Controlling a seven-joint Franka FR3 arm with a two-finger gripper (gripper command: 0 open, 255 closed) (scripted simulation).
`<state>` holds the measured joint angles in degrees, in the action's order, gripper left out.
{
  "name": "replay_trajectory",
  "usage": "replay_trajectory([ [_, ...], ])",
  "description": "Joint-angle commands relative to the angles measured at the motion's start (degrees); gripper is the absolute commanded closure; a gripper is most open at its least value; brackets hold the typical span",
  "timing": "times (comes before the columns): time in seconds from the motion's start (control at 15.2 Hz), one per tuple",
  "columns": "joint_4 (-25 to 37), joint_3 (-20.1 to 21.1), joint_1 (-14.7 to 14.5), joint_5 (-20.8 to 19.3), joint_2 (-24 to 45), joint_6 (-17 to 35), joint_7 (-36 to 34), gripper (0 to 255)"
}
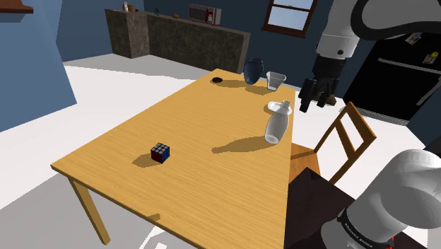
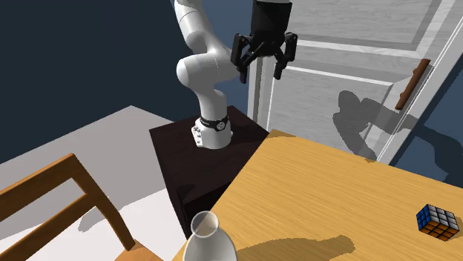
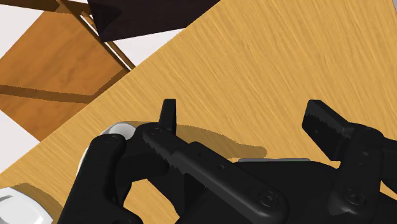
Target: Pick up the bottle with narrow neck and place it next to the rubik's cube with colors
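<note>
The pale bottle with a narrow neck (image 1: 277, 122) stands upright near the table edge on the shoulder view's right; its mouth (image 2: 206, 231) rises at the second exterior view's lower edge. The multicoloured Rubik's cube (image 1: 160, 153) lies far off toward the table's near left corner, also (image 2: 436, 222). My black gripper (image 1: 316, 95) hangs in the air above and to the right of the bottle, apart from it, and it is open (image 2: 263, 63) with nothing between its fingers. In the wrist view the gripper (image 3: 245, 121) is spread over bare wood, and a white rounded bit (image 3: 119, 130) peeks beside one finger.
A dark blue vase (image 1: 253, 71), a clear cup (image 1: 275, 80), a small dark bowl (image 1: 218, 80) and a white dish (image 1: 273, 107) sit at the table's far end. A wooden chair (image 1: 339, 138) stands by the edge under the gripper. The dark stand (image 2: 200, 159) is beside it.
</note>
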<state>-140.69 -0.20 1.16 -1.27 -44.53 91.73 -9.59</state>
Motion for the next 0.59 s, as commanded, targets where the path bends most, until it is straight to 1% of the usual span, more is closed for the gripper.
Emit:
replay_trajectory([
  [0.0,0.0,0.0,0.0,0.0,0.0,0.0,0.0,0],
  [0.26,2.0,-4.1,1.5,-2.5,6.6,4.1,4.7,0],
  [0.53,5.1,-8.0,2.6,-4.2,14.1,7.9,9.3,0],
])
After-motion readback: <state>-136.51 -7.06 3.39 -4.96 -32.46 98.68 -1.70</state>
